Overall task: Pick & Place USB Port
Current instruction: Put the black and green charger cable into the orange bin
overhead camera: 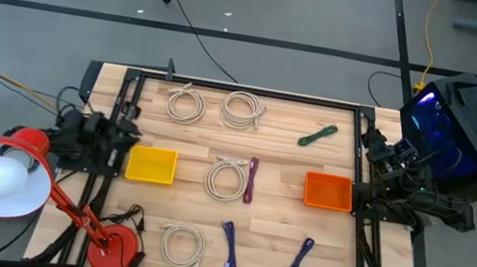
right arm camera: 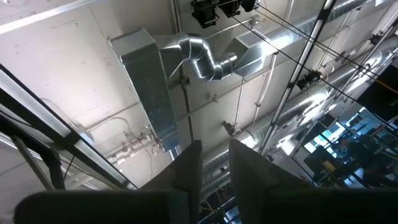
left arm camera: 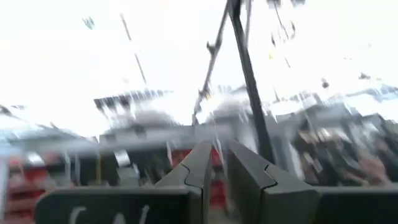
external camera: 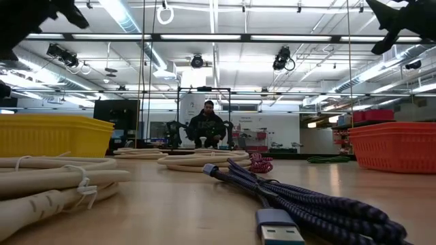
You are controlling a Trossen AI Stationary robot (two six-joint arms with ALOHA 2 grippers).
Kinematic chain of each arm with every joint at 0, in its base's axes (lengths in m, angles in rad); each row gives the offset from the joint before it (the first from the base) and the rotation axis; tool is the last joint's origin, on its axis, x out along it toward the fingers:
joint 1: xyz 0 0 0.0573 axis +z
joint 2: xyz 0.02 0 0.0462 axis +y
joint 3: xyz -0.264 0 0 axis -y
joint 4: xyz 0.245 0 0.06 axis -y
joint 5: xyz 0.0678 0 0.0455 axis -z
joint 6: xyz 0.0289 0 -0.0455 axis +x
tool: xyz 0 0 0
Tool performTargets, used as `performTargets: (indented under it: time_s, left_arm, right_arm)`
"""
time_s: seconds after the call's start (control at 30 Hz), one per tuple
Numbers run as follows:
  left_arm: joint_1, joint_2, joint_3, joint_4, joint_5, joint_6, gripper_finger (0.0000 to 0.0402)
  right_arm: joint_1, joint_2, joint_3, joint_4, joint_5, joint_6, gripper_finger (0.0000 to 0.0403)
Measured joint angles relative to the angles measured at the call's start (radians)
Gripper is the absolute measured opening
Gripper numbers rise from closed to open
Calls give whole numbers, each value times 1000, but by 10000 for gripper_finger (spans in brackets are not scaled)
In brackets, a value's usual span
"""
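cables: several coiled and bundled usb cables lie across the wooden table (overhead camera: 281,164) in the high view. beige coils sit upper centre (overhead camera: 186,104) and (overhead camera: 242,109), one at dead centre (overhead camera: 228,178), one lower centre (overhead camera: 182,244). a purple bundle (overhead camera: 251,179) lies just beside the centre coil. two blue bundles lie at the lower middle (overhead camera: 230,248) and (overhead camera: 298,259). a green bundle (overhead camera: 317,135) lies upper right.
bins: yellow bin (overhead camera: 150,164) left of centre, orange bin (overhead camera: 327,190) right of centre, both apparently holding nothing.
left gripper: (left arm camera: 214,171) moving quickly at the left edge of the table, aimed up at the room; fingers nearly pressed together, only a narrow slit between them, pinching nothing.
right gripper: (right arm camera: 214,168) parked at the right edge, aimed at the ceiling; fingers a little apart, pinching nothing.
handling: light, limp, braided or rubbery cord; a coil will sag and swing once lifted. the metal plug (external camera: 279,230) at the low view's bottom is stiff but small and slick.
where to grip: likely across the tied middle of a bundle, where the strands are bound together.
progress: nothing picked yet, by my judgement.
bystander: a person (external camera: 208,124) stands far behind the table, centre of the low view.
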Motion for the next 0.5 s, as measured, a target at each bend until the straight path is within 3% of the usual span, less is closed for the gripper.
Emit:
performTargets:
  time_s: [0.2,0.33,0.43,0.5]
  left_arm:
    - [0,0,0,247,-1,-11,53]
    - [0,0,0,283,37,-76,53]
    - [0,0,0,297,16,-85,53]
    - [0,0,0,291,3,-97,53]
  right_arm:
    - [0,0,0,69,95,8,81]
    - [0,0,0,139,118,6,81]
    - [-1,-1,0,168,213,-17,81]
    - [-1,0,1,148,175,6,81]
